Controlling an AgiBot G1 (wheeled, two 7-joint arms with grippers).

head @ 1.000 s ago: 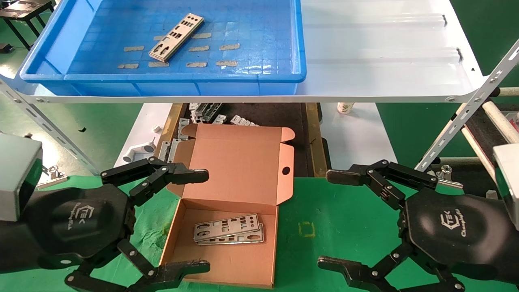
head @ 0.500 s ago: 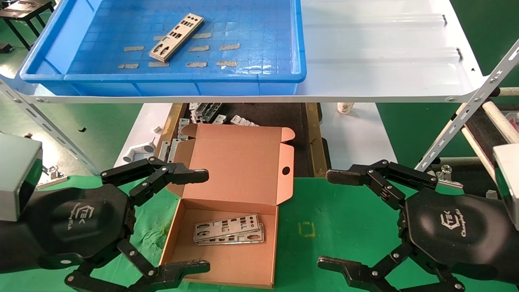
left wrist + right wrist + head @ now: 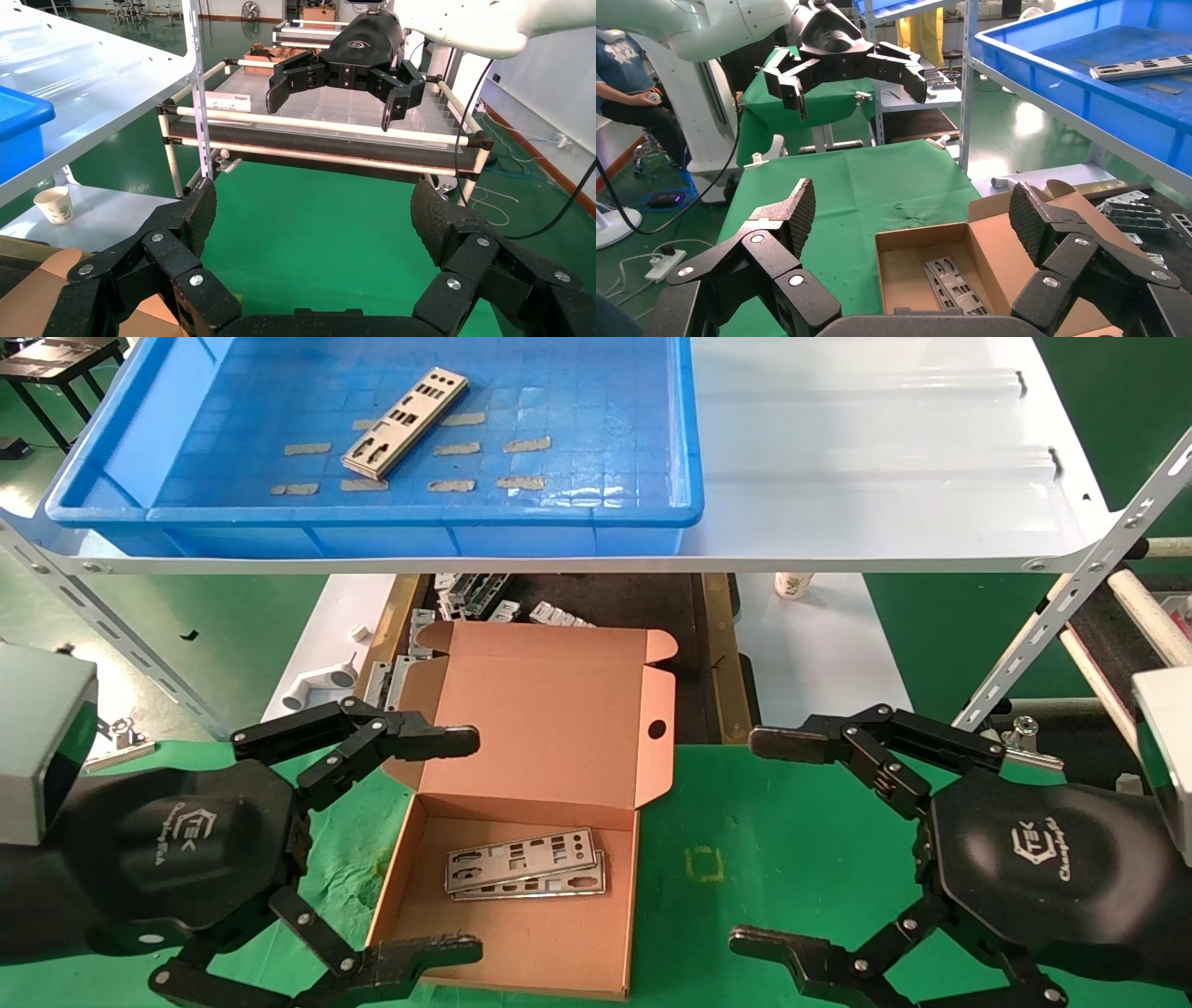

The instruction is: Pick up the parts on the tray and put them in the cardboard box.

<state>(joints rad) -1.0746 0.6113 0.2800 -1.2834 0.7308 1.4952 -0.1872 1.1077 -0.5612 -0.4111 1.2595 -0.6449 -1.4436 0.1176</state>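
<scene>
Two parts (image 3: pixel 524 876) lie stacked flat on the floor of the cardboard box (image 3: pixel 521 933), which stands with its lid raised on the green bench (image 3: pixel 792 859); one more part (image 3: pixel 405 423) lies at an angle on the grid floor of the blue tray (image 3: pixel 140 509), among scraps of tan tape (image 3: pixel 521 444). The tray sits on the white shelf (image 3: pixel 885 458), above and behind the box. The left gripper (image 3: pixel 410 845) hovers at the left side of the box, its fingers spread wide and holding nothing, the upper finger in front of the lid edge and the lower one near the front corner. The right gripper (image 3: pixel 792 845) hangs over the green cloth to the right of the box, also wide open and empty. The head view shows the grey brackets (image 3: pixel 484 598) and a white pipe fitting (image 3: pixel 317 686) on the lower level behind the box. The right wrist view looks across the box to the left gripper (image 3: pixel 845 67) and shows a seated person (image 3: pixel 635 91) far behind it. The left wrist view shows the right gripper (image 3: pixel 344 77) opposite, a paper cup (image 3: pixel 55 204) under the shelf, and only a corner of the box (image 3: pixel 42 295).
</scene>
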